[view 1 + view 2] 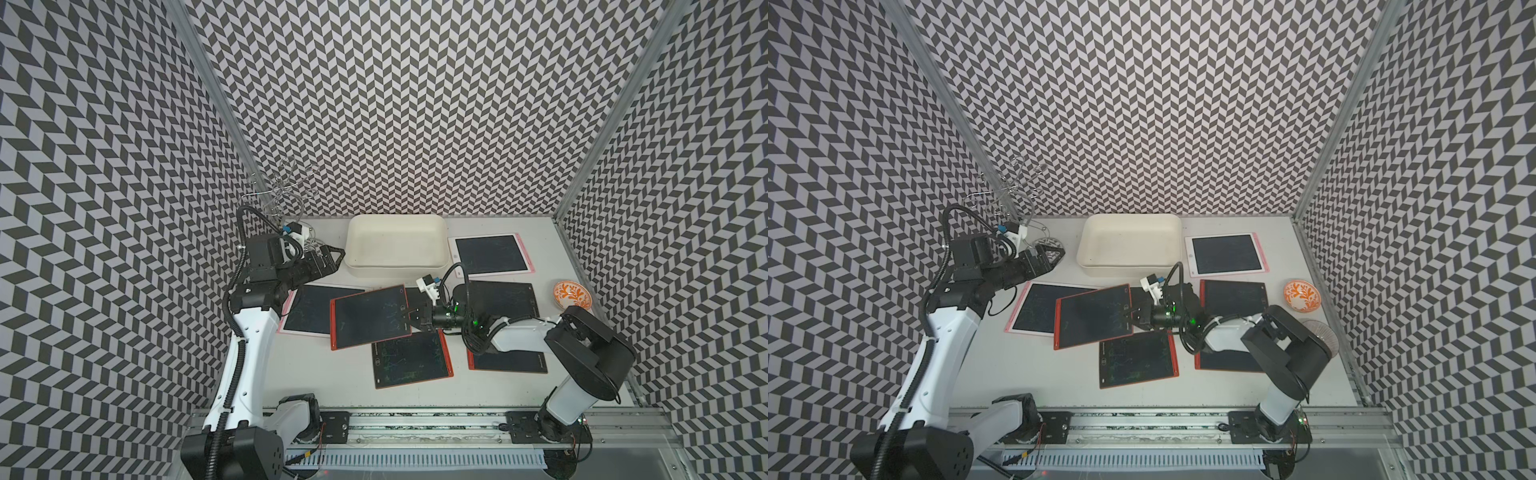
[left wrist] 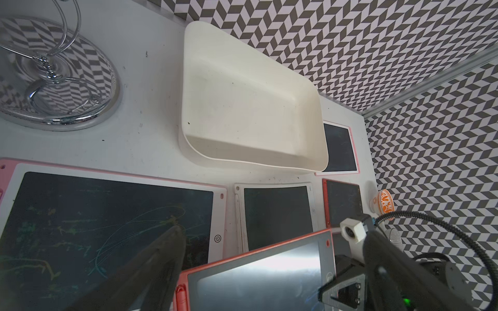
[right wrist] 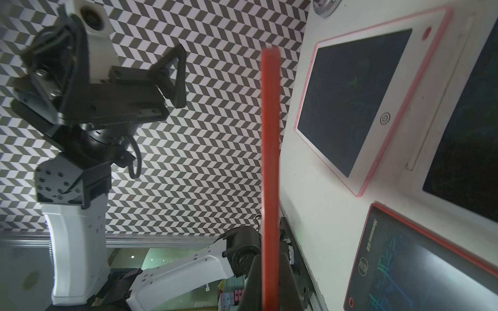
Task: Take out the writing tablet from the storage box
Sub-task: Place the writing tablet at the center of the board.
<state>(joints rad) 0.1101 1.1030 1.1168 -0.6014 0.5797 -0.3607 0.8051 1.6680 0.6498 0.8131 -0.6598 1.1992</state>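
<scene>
right pincer [image 1: 409, 314]: both jaws clamped tight on the short edge of 1 red-framed writing tablet [image 1: 368, 318]. the tablet sticks out ahead of my fingertips, roughly level and clear of the table [image 1: 316, 374]. in the right wrist view it shows edge-on as a red strip [image 3: 270, 161].

under the held tablet, partly covered, lies a pink-framed tablet [image 1: 309, 309]. a second red tablet [image 1: 409, 359] lies flat just beside this pincer on the near side.

left pincer [image 1: 332, 259]: jaws spread wide, nothing between them.

storage box [image 1: 395, 270]: sits on the table behind my right pincer, toward the back wall and apart from it. its short wall is just ahead of my left pincer's tips, not touching.
</scene>
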